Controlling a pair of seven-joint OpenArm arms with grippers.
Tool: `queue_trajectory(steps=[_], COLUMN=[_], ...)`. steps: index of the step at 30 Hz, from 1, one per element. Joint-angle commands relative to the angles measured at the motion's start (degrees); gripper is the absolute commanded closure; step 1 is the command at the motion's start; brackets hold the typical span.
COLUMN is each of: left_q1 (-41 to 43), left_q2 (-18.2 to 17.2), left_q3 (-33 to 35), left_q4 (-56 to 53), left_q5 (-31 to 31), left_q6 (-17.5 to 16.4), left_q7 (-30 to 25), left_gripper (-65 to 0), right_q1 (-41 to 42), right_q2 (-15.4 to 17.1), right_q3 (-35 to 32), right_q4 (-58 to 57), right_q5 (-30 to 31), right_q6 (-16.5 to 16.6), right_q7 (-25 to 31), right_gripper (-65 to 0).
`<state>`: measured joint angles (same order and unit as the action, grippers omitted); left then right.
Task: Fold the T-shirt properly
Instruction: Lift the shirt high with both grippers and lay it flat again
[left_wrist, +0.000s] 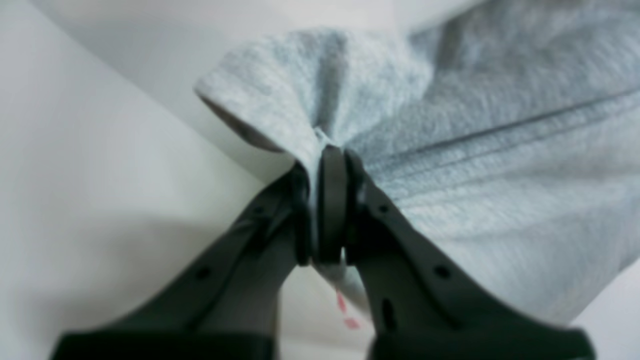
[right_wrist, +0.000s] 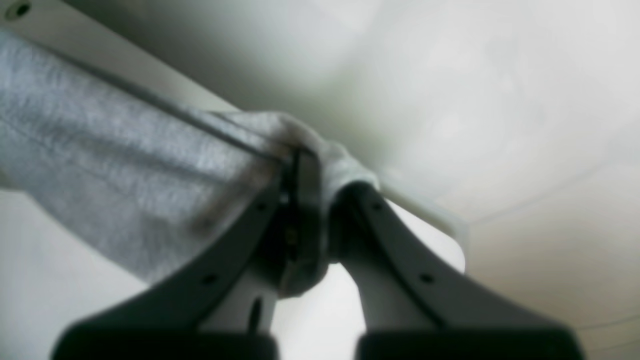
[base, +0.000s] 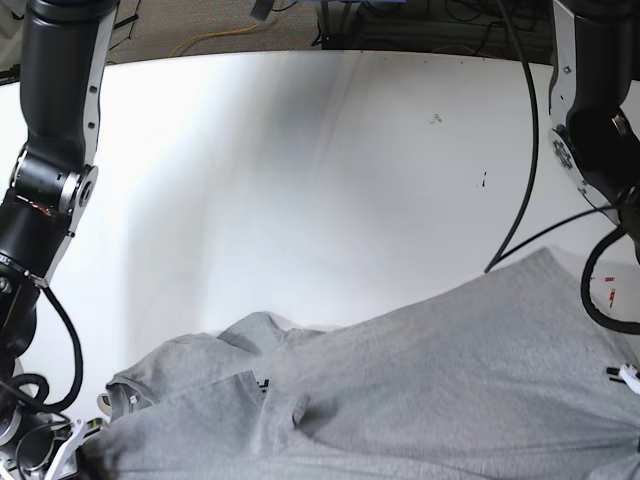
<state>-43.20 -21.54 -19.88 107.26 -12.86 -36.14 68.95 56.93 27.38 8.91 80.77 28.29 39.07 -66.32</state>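
On the white bench (base: 300, 180), we have both tools, left (left_wrist: 327, 200) and right (right_wrist: 305, 220), pinching the shirt (base: 450, 370) hem; next we must carry it over evenly.

Both wrist views soft and blurred, diffuse even light, base view sharp, broad soft shadow across white tabletop (base: 300, 150), mild edge curvature.

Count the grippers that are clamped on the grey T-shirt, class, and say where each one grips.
2. The left gripper pinches a bunched edge of the T-shirt near its stitched hem; the right gripper clamps another bunched hem edge. None seem hidden.
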Motion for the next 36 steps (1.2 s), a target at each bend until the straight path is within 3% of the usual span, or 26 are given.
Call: queue_trajectory(steps=[1,8,14,23,27,36], left_q1=[-7.57,-13.55,-10.65,4.04,12.65,29.09], left_q2=[-2.33,-3.73,-3.82,-3.65,-3.21,0.92], left_q3=[0.85,4.19,4.45,4.19,2.34,-3.99], left_q4=[-3.04,-6.38,-6.21,2.32,6.10,7.86], left_q5=[0.77,0.60,0.60,0.60,0.51,0.42], left_q6=[0.05,-0.12,-3.11,-3.86,-3.86,-3.86], left_q7=[-1.48,-2.97,-3.15,-3.15,-3.06,-3.06], left_gripper=[-0.1,-0.3,-0.1,-0.1,-0.1,0.0], right_q1=[6.59,10.99,5.71,-13.01,-21.54,-37.63], right_q2=[1.59,1.85,1.85,1.42,1.42,-0.25], right_q3=[0.37,-1.65,-1.48,5.91,8.81,16.10], right_q4=[-2.75,-3.98,-3.19,6.22,9.73,14.92], right_q5=[-0.73,-0.29,-0.21,-0.12,3.40,8.67], right_q6=[-0.43,-0.34,-0.26,-0.26,-0.26,-0.34], right_q7=[1.05,-0.09,-0.88,-0.97,-0.97,-3.26], right_gripper=[0.0,0.0,0.0,0.0,0.0,0.0])
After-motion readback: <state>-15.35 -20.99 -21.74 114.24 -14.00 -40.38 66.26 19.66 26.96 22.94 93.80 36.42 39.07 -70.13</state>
